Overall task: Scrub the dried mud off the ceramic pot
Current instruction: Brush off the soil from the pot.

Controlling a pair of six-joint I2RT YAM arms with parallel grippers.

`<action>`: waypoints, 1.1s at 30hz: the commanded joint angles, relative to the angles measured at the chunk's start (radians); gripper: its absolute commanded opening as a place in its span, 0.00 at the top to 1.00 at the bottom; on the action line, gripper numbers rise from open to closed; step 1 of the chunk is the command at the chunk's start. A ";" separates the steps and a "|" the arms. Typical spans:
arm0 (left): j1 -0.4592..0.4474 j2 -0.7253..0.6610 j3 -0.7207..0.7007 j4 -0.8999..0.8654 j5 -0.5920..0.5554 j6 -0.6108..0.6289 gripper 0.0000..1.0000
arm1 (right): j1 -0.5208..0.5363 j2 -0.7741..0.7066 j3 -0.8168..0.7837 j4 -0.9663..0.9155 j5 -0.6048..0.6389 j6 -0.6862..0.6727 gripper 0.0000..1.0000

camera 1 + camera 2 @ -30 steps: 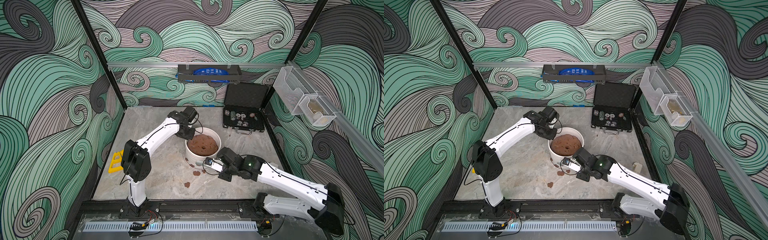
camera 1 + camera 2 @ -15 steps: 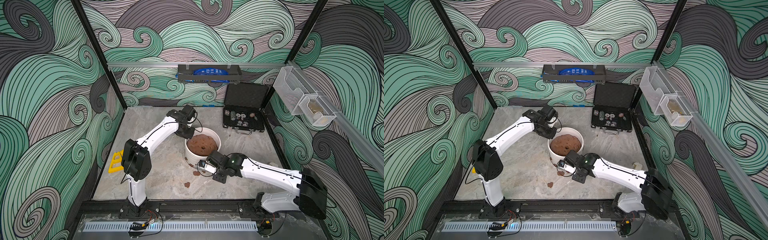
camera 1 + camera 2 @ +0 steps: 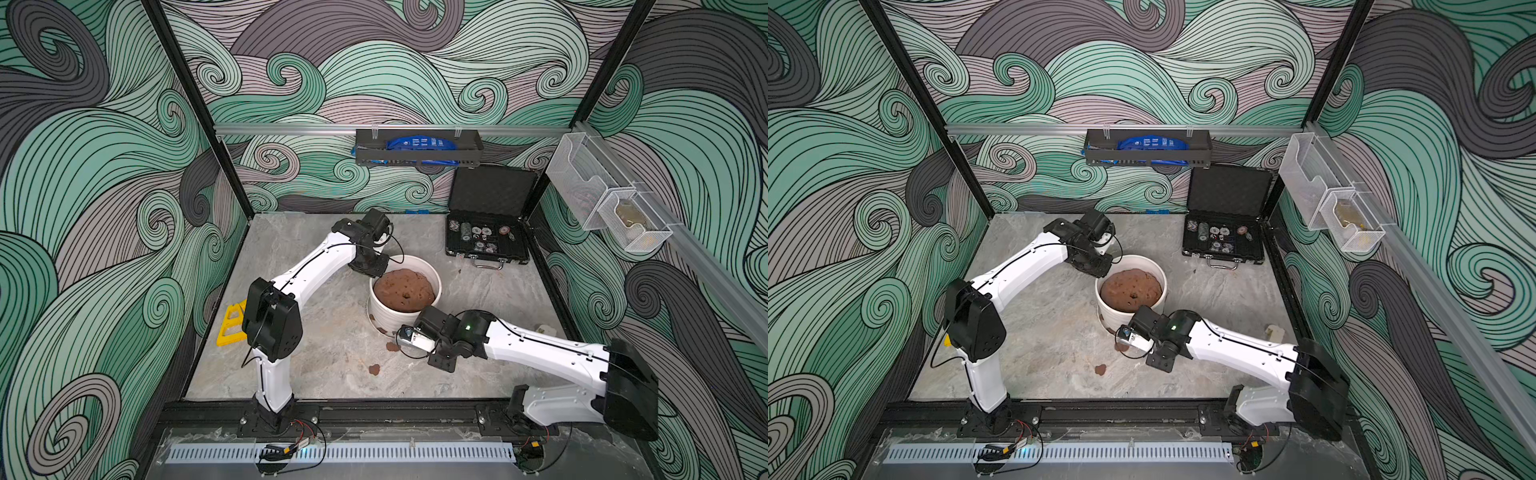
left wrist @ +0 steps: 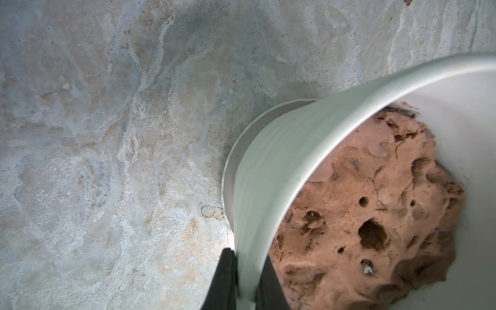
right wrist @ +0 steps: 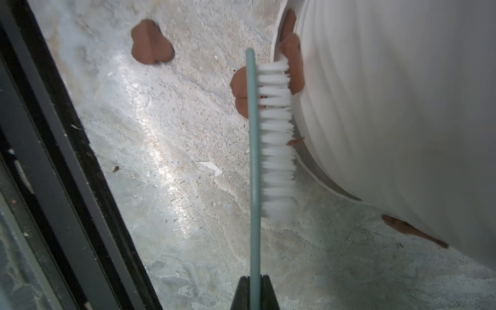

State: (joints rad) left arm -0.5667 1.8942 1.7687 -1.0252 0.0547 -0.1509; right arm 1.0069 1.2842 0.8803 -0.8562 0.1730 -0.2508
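My left gripper (image 4: 245,279) pinches the rim of the white ceramic pot (image 3: 384,311) at mid-table. My right gripper (image 5: 254,291) clamps a teal scrub brush (image 5: 253,161), its bristles pressed to dried mud (image 5: 295,67) low on the ribbed wall. Loose flakes (image 5: 150,44) lie on the tabletop (image 3: 324,340) nearby.

Twin top views high over whole table (image 3: 311,353); wrist views close beside ceramic pot (image 4: 268,161)

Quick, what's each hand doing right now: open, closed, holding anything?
Left hand: closed on the wall of the ceramic pot at its rim.
Right hand: closed on the handle of the brush.
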 commanded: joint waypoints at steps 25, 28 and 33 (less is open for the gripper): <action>0.057 0.065 0.046 0.061 0.154 0.083 1.00 | -0.012 0.001 0.012 0.017 0.060 -0.015 1.00; 0.063 0.071 0.058 0.065 0.184 0.138 1.00 | -0.007 -0.054 0.048 0.005 -0.018 -0.042 1.00; 0.067 0.102 0.120 0.016 0.204 0.256 1.00 | -0.007 -0.162 0.066 0.028 -0.100 -0.075 1.00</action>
State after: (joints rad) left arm -0.5190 1.9507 1.8450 -1.0431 0.1432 0.0425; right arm 0.9974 1.1656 0.9165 -0.8356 0.1429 -0.3012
